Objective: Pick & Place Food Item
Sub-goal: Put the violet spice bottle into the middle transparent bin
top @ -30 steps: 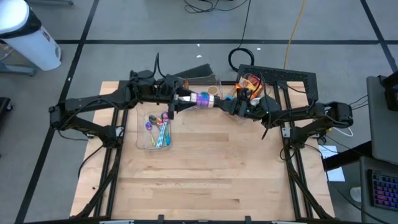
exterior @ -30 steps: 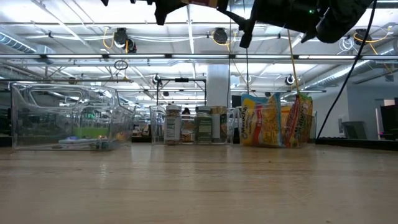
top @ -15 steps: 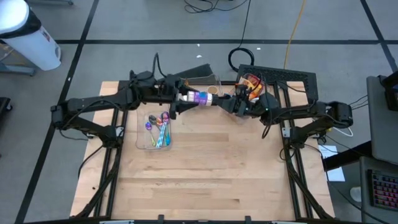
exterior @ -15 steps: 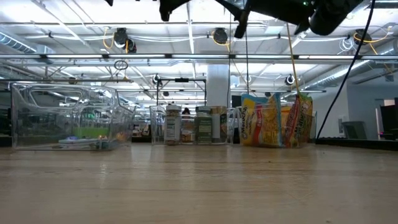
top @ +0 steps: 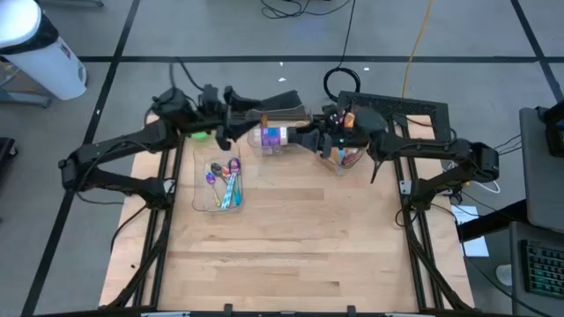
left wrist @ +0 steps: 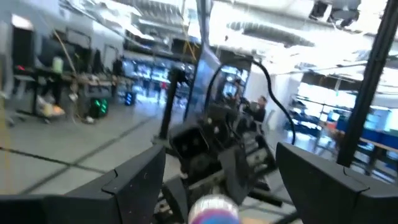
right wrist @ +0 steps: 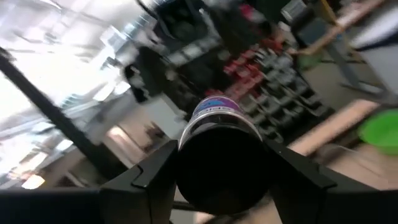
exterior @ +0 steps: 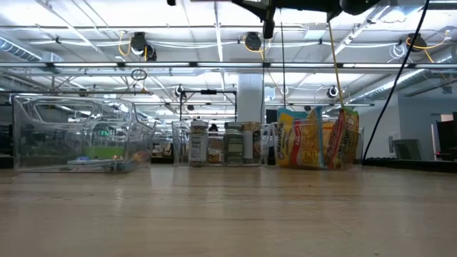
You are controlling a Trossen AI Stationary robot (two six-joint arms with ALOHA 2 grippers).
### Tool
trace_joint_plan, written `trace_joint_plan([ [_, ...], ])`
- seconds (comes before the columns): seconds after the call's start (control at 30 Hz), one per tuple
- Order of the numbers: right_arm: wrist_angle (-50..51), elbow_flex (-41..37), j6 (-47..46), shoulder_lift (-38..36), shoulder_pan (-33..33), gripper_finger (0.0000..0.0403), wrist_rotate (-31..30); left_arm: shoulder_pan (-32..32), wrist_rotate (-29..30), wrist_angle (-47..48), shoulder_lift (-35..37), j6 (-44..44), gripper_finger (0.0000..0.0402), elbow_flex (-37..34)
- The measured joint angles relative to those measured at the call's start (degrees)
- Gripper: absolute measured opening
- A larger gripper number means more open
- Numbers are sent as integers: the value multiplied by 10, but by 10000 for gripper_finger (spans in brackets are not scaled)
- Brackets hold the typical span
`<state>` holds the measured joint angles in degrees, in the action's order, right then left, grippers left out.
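High view: jar (top: pixel 271 137) airborne above surface (top: pixel 291 238), beside spoon tray (top: pixel 222 185), grasped by right pincer (top: pixel 295 138). Left pincer (top: pixel 236 132) released, just beside jar. Handover apparently done; placement not yet done.

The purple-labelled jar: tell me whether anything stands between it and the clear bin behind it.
Nothing visible does. The right gripper holds the purple-labelled jar in the air, close to the clear bin at the table's far edge. The left gripper, open, has let go and sits on the jar's other side.
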<state>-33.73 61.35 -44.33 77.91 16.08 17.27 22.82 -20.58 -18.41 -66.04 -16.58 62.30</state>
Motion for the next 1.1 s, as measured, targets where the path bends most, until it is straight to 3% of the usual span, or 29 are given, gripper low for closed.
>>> trace_joint_plan([
  [0.47,397,207,188,25,101,197,25,109,-25,40,100,-12,301,0],
  [0.67,507,308,253,95,143,197,26,122,-52,61,99,-20,307,0],
  [1.1,710,549,378,295,162,197,24,124,-67,102,97,-16,305,0],
])
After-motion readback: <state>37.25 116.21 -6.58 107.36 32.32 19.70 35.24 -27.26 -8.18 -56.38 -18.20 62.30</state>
